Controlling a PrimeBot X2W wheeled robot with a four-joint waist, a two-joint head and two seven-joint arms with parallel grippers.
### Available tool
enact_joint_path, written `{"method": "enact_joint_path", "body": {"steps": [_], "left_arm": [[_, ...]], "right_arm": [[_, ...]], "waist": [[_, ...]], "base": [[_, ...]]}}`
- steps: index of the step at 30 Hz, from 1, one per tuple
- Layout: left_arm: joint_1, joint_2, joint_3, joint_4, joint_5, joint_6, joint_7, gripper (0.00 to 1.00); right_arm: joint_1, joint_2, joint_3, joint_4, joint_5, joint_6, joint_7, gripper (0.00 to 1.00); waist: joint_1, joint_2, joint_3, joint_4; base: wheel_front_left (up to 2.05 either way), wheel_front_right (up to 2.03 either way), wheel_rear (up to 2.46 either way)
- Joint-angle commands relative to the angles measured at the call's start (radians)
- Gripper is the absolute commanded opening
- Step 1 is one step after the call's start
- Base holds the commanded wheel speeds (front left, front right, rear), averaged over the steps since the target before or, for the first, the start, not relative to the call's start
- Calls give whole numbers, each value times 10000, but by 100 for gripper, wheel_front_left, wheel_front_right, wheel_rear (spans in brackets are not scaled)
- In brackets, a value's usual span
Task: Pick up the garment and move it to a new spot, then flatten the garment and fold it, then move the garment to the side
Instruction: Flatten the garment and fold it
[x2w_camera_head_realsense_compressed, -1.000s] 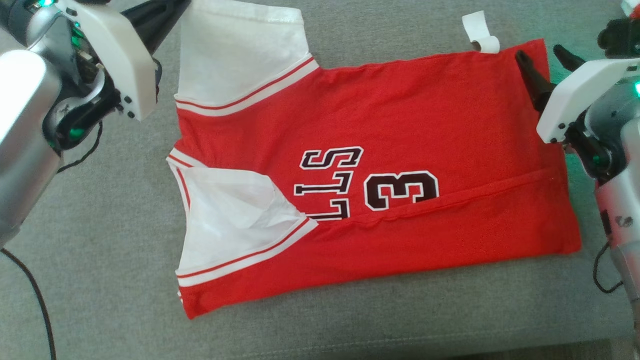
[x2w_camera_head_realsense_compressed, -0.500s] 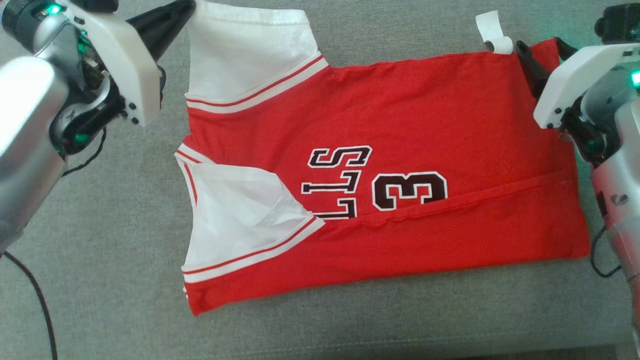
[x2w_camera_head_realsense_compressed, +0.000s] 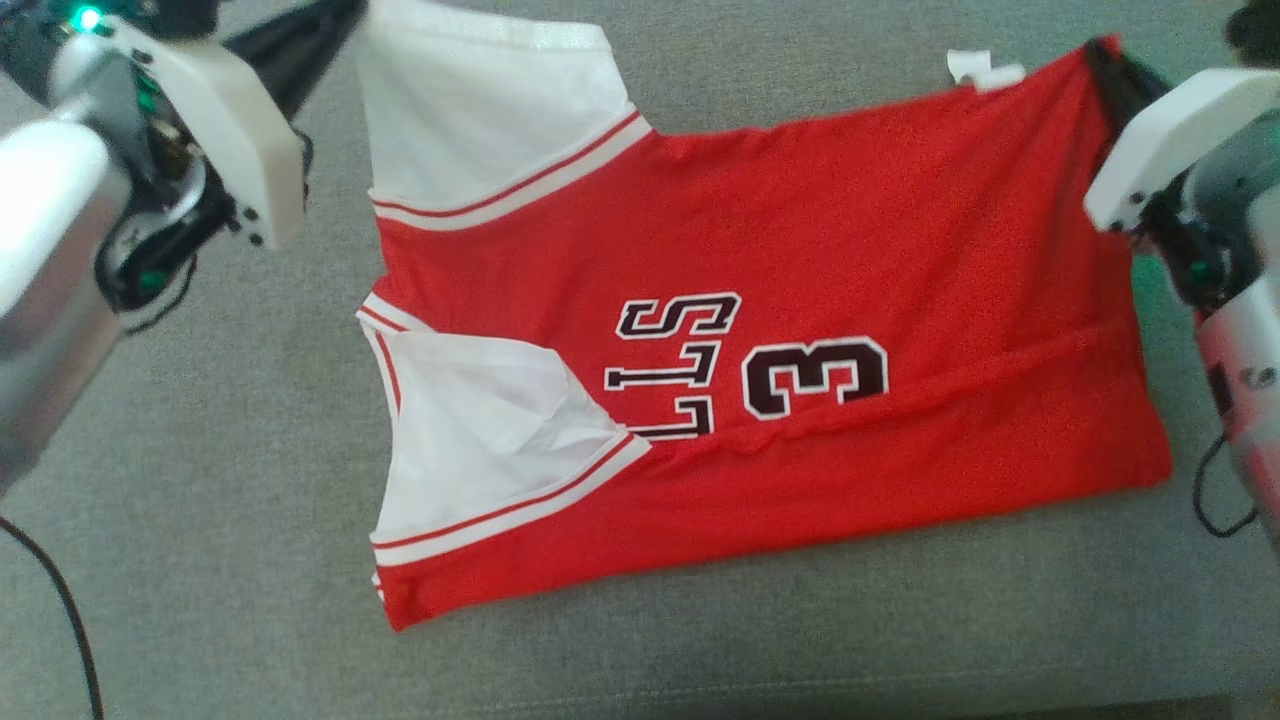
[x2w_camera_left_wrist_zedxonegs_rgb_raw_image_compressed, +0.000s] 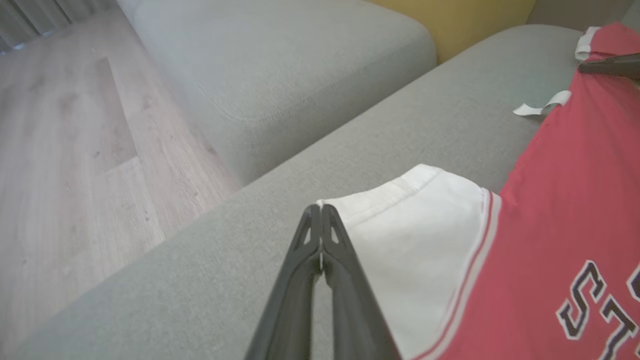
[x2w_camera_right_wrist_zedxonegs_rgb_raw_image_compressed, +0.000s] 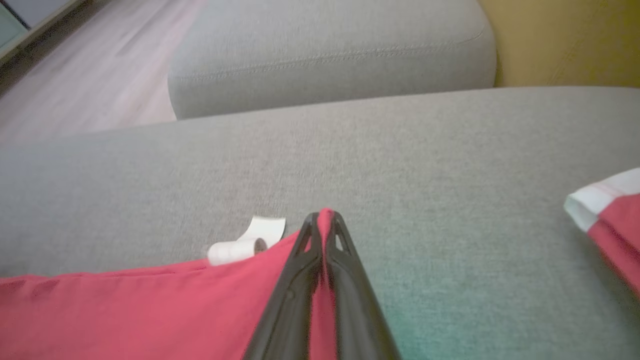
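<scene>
The jersey (x2w_camera_head_realsense_compressed: 800, 230) covers the middle of the sofa seat (x2w_camera_head_realsense_compressed: 200, 450). Bare grey fabric lies open along its near edge and to its left, where a thin cable (x2w_camera_head_realsense_compressed: 70, 620) crosses the corner. The far corners are taken: the left tool (x2w_camera_left_wrist_zedxonegs_rgb_raw_image_compressed: 320, 209) and right tool (x2w_camera_right_wrist_zedxonegs_rgb_raw_image_compressed: 325, 216) pinch them, the right one beside a curled tag (x2w_camera_right_wrist_zedxonegs_rgb_raw_image_compressed: 247, 240). Beyond rises another cushion (x2w_camera_left_wrist_zedxonegs_rgb_raw_image_compressed: 300, 65).

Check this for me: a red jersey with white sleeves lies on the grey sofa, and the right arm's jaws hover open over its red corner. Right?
Not quite. The right arm's jaws are shut on a red corner of the jersey, as the right wrist view shows. The rest is right.
</scene>
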Motion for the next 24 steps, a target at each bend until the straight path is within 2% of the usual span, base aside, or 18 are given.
{"method": "enact_joint_path", "body": {"steps": [1, 7, 13, 19, 24], "left_arm": [[-828, 381, 547, -15, 174, 34, -376, 0], [-713, 63, 716, 398, 131, 48, -1346, 0], [-98, 61, 773, -26, -207, 104, -1708, 0], [1006, 344, 822, -1126, -521, 561, -2126, 0], [1974, 790, 840, -2312, -699, 1185, -2292, 0]], "right_arm": [[-287, -150, -83, -212, 215, 65, -319, 0], [-83, -516, -306, -261, 943, 65, -1052, 0], [691, -908, -300, -698, 1626, 65, -1467, 0], [1896, -1510, -302, -1431, 2196, 65, -1905, 0], [2872, -1766, -382, -2099, 2428, 65, -2191, 0]], "waist": [[0, 0, -21, 26], [0, 0, -302, 266], [0, 0, -621, 499], [0, 0, -903, 798], [0, 0, -1095, 904]], "base": [[0, 0, 0], [0, 0, 0], [0, 0, 0], [0, 0, 0], [0, 0, 0]]}}
